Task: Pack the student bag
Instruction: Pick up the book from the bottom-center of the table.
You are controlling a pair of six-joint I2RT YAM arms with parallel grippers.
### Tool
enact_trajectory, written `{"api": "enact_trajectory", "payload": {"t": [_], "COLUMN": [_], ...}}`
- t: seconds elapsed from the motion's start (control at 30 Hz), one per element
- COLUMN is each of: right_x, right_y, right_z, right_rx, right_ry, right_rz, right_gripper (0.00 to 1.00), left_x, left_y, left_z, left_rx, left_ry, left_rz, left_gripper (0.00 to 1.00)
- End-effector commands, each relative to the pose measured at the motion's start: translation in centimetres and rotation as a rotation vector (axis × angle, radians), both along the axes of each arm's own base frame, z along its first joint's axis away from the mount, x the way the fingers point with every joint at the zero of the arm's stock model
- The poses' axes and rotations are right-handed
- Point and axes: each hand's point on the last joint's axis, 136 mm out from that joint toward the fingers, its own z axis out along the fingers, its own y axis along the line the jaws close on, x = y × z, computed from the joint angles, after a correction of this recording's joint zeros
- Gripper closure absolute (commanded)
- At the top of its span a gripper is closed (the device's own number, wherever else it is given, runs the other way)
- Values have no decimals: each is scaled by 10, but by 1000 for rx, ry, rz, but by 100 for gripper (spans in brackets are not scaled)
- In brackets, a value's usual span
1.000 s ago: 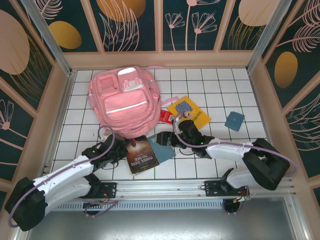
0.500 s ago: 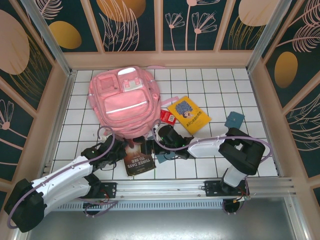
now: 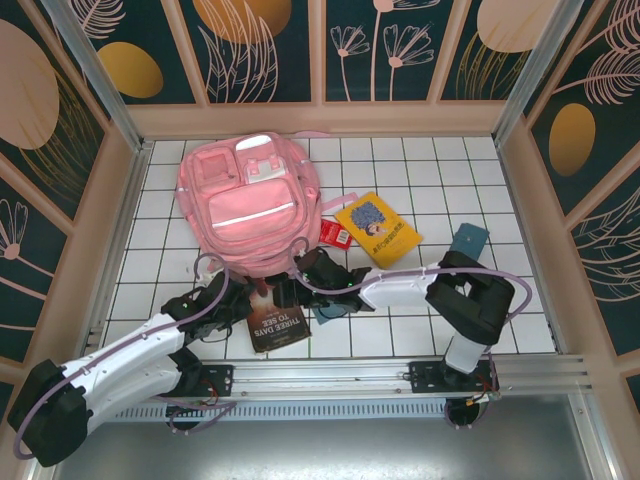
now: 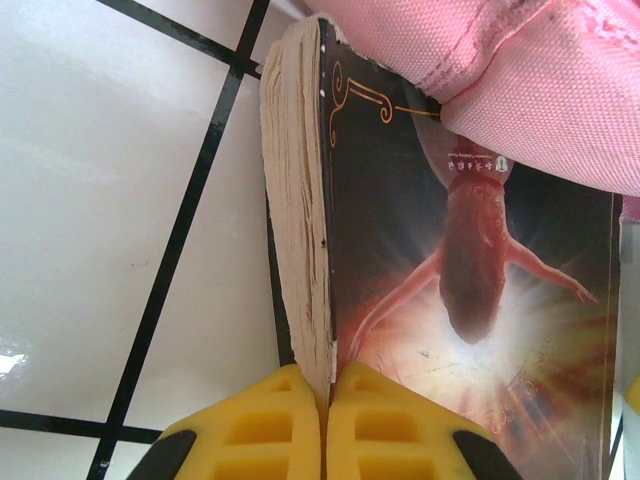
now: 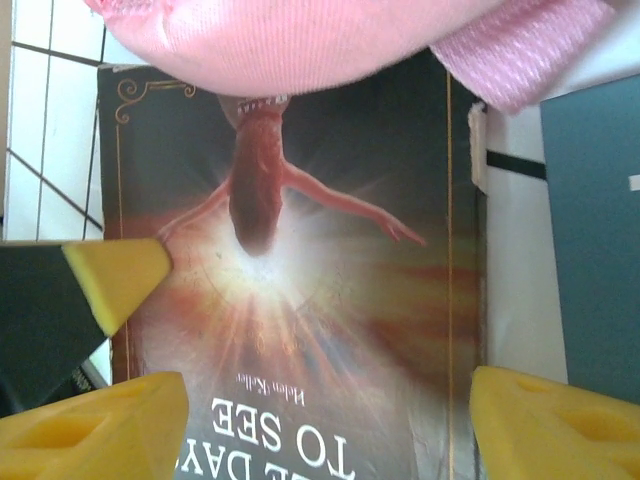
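Bag (image 3: 247,205), big and pink, on the table's (image 3: 400,170) far left, dark book's (image 3: 276,318) top end under its edge, left gripper (image 4: 325,420) clamped on the book's pages, right gripper's (image 5: 320,420) fingers wide apart over the book

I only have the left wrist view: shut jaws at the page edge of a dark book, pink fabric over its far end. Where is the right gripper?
Observer: The right gripper hangs over that same book, its jaws open wide across the cover.
Operator: Anything on the book's other side?
Observer: A teal book lies flat close beside it, on the right arm's side.
Operator: How does the bag lie?
Observer: The student bag lies flat beyond the book, front pockets up, with its near edge over the book's far end.
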Motion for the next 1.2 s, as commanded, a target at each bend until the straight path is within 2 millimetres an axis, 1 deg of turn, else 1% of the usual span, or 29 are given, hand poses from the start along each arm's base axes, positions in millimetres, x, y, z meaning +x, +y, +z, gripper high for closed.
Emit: {"api": "enact_trajectory", "payload": {"t": [0.0, 0.1, 0.2, 0.3, 0.43, 0.5, 0.57, 0.63, 0.73, 0.83, 1.03, 1.1, 1.17], "right_x": [-11, -16, -11, -4, 12, 17, 16, 12, 8, -2, -11, -15, -21], "right_y": [-29, -22, -25, -41, -81, -86, -74, -56, -36, -21, -10, -2, 7], "right_z": [-49, -50, -47, -44, -37, -26, -8, 7, 15, 9, -16, -18, -16], "right_rx": [-229, -201, -249, -308, -356, -334, -267, -205, -174, -128, -104, -72, -29], "right_ry": [54, 75, 45, 9, -17, -41, -68, -89, -113, -70, 1, 27, 47], "right_rz": [-32, -14, -39, -67, -157, -172, -147, -111, -73, -28, 1, 22, 51], "right_gripper": [23, 23, 22, 21, 21, 21, 21, 21, 20, 20, 21, 21, 23], "left_x": [-5, -5, -6, -5, -6, -7, -6, -6, -7, -8, -11, -11, -12], "left_y": [10, 10, 12, 16, 16, 14, 13, 11, 11, 12, 11, 9, 6], "left_z": [-7, -7, -6, -2, -2, -4, -4, -5, -7, -9, -14, -16, -19], "left_rx": [41, 40, 45, 59, 45, 34, 27, 20, 17, 19, 7, -5, -22], "left_ry": [7, 4, 1, -11, -20, -19, -21, -23, -19, -13, -5, -1, 6], "left_rz": [4, 5, 9, 17, 17, 14, 9, 6, 2, 2, 5, 3, 1], "left_gripper": [100, 100, 100, 100, 100, 100, 100, 100, 100, 100, 100, 100, 100]}}
